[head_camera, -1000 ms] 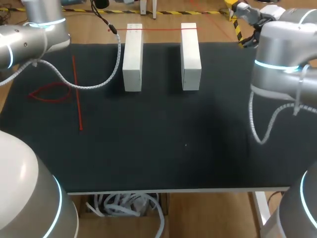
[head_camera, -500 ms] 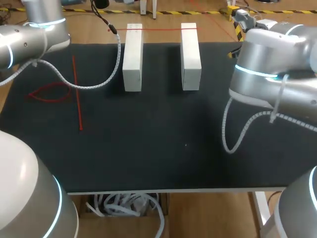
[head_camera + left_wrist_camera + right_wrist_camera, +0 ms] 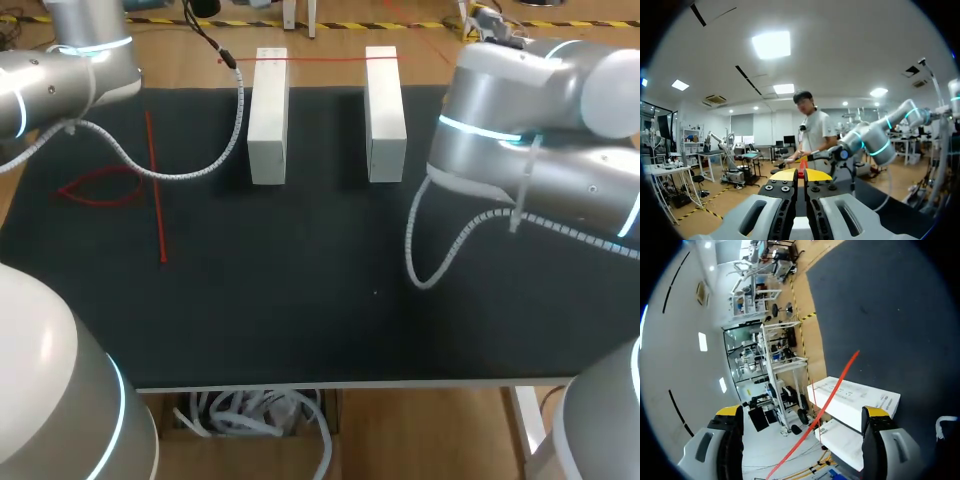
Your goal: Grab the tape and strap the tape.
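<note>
A thin red tape [image 3: 320, 58] runs taut across the far ends of two white blocks [image 3: 268, 115] [image 3: 385, 112] standing on the black mat. In the left wrist view my left gripper [image 3: 801, 175] is shut, with a red end of tape pinched between its yellow tips. My right arm [image 3: 520, 130] is beside the right block, and its gripper is hidden in the head view. In the right wrist view my right gripper [image 3: 802, 412] stands open, its fingers [image 3: 875, 414] wide apart. The red tape [image 3: 832, 390] passes between them without touching, above the white blocks [image 3: 855, 399].
On the left part of the black mat [image 3: 300, 280] lie a straight red tape strip [image 3: 157, 190] and a red loop [image 3: 100, 187]. My left arm's white cable [image 3: 190, 165] hangs over the mat beside the left block. The right arm's cable [image 3: 440, 250] loops over the mat.
My right arm has swung left over the mat toward the right white block. The left arm, the tape and the blocks have not moved.
</note>
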